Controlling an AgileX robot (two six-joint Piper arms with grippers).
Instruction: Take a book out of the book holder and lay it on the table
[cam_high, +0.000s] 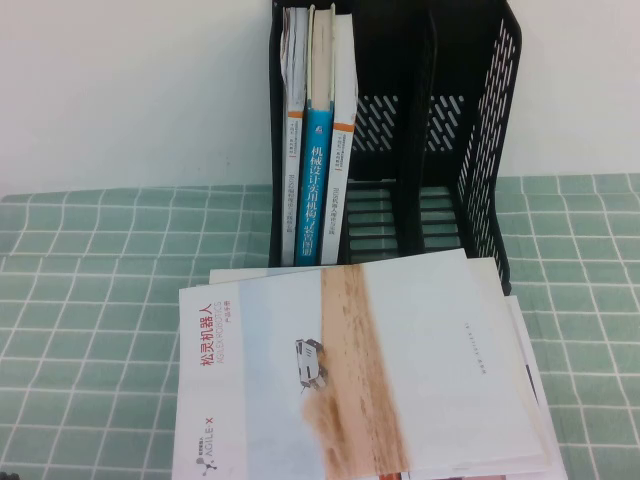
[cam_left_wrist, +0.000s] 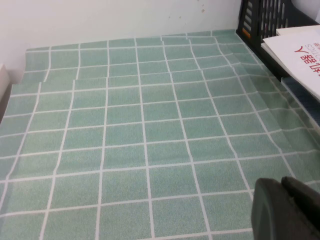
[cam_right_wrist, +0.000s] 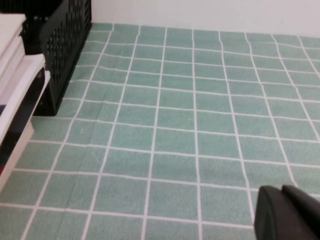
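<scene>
The black book holder (cam_high: 400, 120) stands upright at the back of the green grid-cloth table (cam_high: 100, 300). Its left compartment holds three upright books. The book (cam_high: 344, 170), with a white spine and an orange band, is the rightmost of them, beside a blue-spined book (cam_high: 320, 170). Neither gripper shows in the high view. My left gripper (cam_left_wrist: 282, 182) is shut and empty, low over bare cloth to the left of the holder (cam_left_wrist: 265, 20). My right gripper (cam_right_wrist: 282, 189) is shut and empty over bare cloth to the right of the holder (cam_right_wrist: 65, 45).
A large pale booklet with a sandy-brown stripe (cam_high: 360, 380) lies on a stack of books in front of the holder. The stack's edges show in the left wrist view (cam_left_wrist: 300, 50) and in the right wrist view (cam_right_wrist: 15, 85). A white wall stands behind the table.
</scene>
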